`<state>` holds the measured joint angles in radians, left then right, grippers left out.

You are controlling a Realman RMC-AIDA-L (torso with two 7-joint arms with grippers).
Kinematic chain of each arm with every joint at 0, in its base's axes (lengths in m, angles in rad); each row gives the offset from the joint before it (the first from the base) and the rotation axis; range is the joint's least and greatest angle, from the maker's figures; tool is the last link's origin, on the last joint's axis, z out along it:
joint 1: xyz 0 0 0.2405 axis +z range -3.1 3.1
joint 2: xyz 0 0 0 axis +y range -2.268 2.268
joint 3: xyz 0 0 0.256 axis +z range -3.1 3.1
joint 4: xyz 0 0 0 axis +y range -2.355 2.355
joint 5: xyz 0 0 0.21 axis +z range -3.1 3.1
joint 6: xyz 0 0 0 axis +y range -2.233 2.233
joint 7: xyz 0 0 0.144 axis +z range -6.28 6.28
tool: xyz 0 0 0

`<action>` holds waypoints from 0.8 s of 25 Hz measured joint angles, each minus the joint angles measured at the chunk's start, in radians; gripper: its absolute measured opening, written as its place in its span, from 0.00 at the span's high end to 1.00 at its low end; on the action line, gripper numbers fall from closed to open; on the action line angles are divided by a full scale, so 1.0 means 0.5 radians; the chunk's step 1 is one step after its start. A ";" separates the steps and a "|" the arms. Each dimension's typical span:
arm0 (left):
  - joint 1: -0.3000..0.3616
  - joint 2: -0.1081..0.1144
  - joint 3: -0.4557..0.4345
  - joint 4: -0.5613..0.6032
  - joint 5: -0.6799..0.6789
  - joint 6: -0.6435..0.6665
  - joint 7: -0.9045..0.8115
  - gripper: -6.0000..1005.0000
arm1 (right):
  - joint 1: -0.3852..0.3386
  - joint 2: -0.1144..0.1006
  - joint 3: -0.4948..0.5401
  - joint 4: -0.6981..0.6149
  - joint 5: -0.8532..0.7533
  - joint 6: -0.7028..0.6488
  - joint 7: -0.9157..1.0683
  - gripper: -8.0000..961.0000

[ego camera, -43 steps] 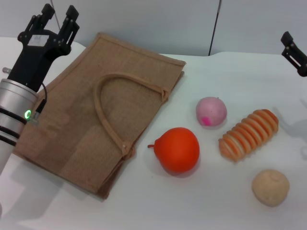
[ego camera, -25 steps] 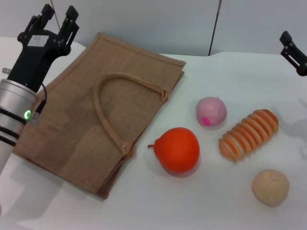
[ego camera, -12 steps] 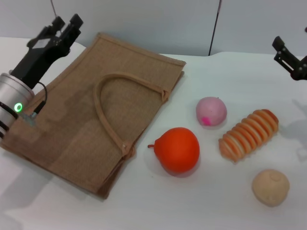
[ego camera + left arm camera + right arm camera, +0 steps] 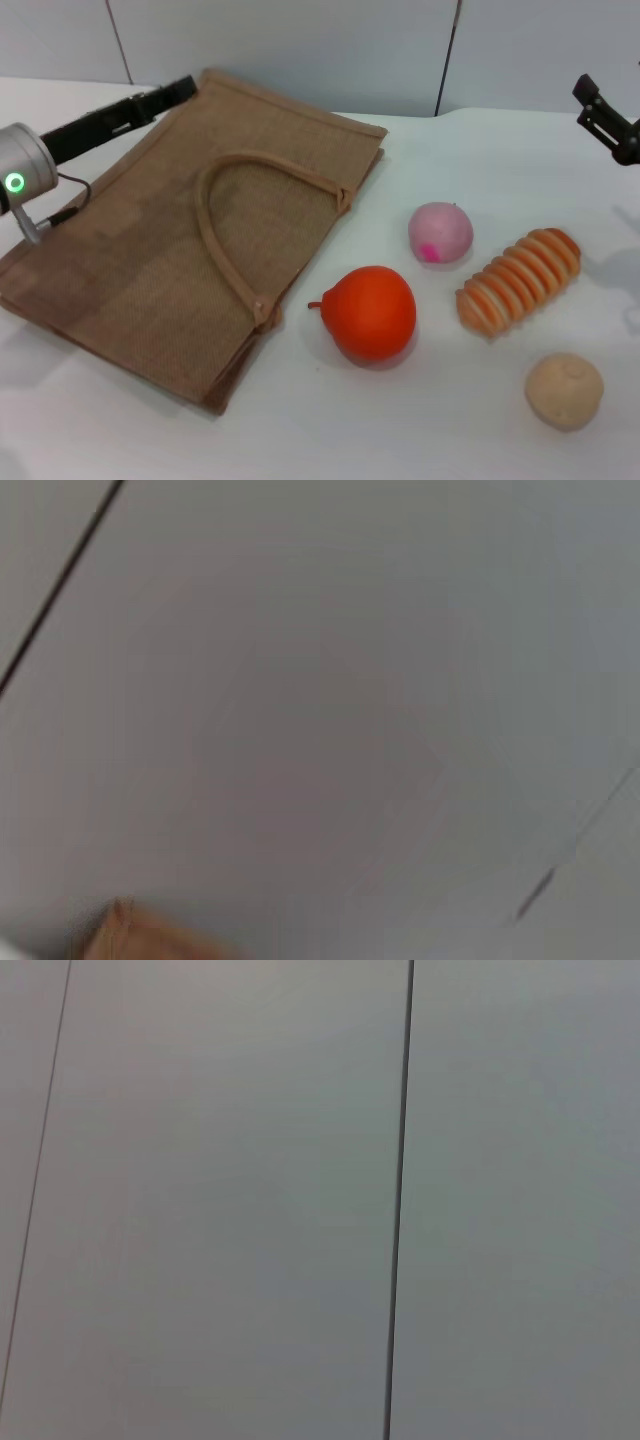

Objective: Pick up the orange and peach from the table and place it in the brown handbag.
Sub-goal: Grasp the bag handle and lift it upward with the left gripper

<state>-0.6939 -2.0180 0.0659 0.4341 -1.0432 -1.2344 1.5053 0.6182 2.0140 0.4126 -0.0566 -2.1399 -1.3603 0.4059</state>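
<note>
The orange (image 4: 372, 312) lies on the white table, just right of the brown handbag (image 4: 140, 260). The handbag lies flat, with its loop handle (image 4: 213, 232) on top. The peach (image 4: 440, 232) sits behind and to the right of the orange, magenta spot facing front. My left gripper (image 4: 180, 90) is turned side-on above the bag's far left edge, open and empty. My right gripper (image 4: 606, 118) hangs at the far right edge, well away from the fruit. The left wrist view shows only a corner of the bag (image 4: 120, 935) under a grey wall.
An orange-and-cream ridged spiral bread (image 4: 520, 280) lies right of the peach. A beige rough ball (image 4: 564, 390) sits at the front right. A grey panelled wall (image 4: 300, 40) stands behind the table; the right wrist view shows only this wall (image 4: 200, 1200).
My left arm has swung down and rolled, so the gripper now lies side-on over the bag's far left edge. The right gripper shifted slightly. Fruit and bag have not moved.
</note>
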 joint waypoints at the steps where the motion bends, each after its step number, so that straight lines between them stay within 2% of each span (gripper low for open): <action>1: -0.017 0.003 0.001 0.044 0.091 -0.001 -0.099 0.38 | 0.000 0.000 0.000 -0.001 0.000 0.001 0.000 0.11; 5: -0.100 0.033 0.004 0.221 0.475 -0.017 -0.476 0.38 | 0.000 0.000 0.000 -0.003 0.000 0.003 0.001 0.11; 11: -0.231 0.126 0.099 0.284 0.976 -0.002 -0.855 0.38 | 0.002 0.000 0.000 -0.006 0.000 0.003 0.001 0.11; 16: -0.306 0.131 0.251 0.283 1.174 0.094 -0.978 0.38 | 0.003 0.000 0.000 -0.006 0.000 0.003 0.001 0.11; 18: -0.324 0.122 0.320 0.277 1.219 0.162 -1.024 0.38 | 0.004 0.000 0.000 -0.007 0.000 0.003 0.001 0.11; 19: -0.333 0.102 0.397 0.270 1.232 0.210 -1.042 0.38 | 0.005 0.000 0.000 -0.007 0.000 0.003 0.001 0.11; 20: -0.333 0.102 0.397 0.270 1.232 0.210 -1.042 0.38 | 0.007 0.000 0.000 -0.007 0.001 0.003 0.001 0.11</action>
<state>-0.8603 -1.9669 0.2642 0.5690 -0.4272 -1.1295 0.9845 0.6217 2.0141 0.4126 -0.0599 -2.1392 -1.3591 0.4066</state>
